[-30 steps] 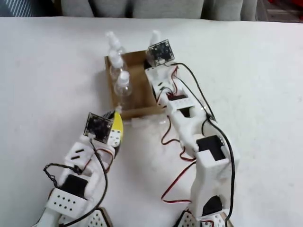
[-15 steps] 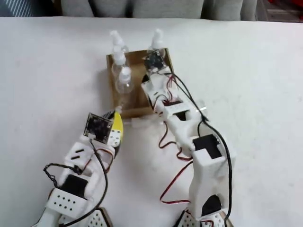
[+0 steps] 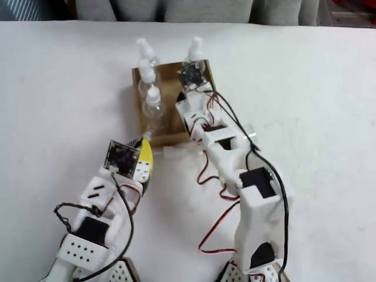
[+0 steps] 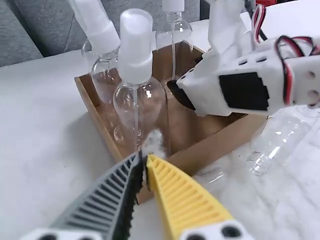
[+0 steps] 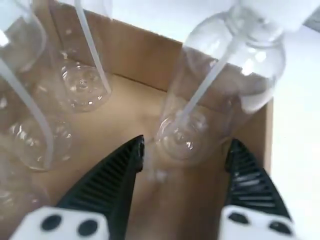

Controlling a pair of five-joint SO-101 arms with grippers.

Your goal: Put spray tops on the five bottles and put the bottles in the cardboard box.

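The cardboard box (image 3: 170,140) sits mid-table. Three clear bottles with white spray tops stand in a row along its left side, the nearest bottle (image 3: 154,101) (image 4: 135,95) toward me. Another topped bottle (image 3: 194,49) (image 5: 220,75) stands in the far right corner. My right gripper (image 3: 189,88) (image 5: 187,145) is down inside the box, open, its black fingers either side of that bottle's base without touching it. A topless bottle (image 3: 174,154) (image 4: 275,142) lies on the table just outside the box's near wall. My left gripper (image 3: 145,141) (image 4: 145,161) is shut on something small and whitish, close to that wall.
The box wall (image 4: 210,150) stands directly in front of my left gripper's tips. The right arm (image 3: 235,158) stretches over the lying bottle, and its red and black cables (image 3: 211,176) hang beside it. White table (image 3: 305,106) spreads on both sides.
My right wrist has dropped lower into the box, and the box has slid slightly. The left arm has kept still.
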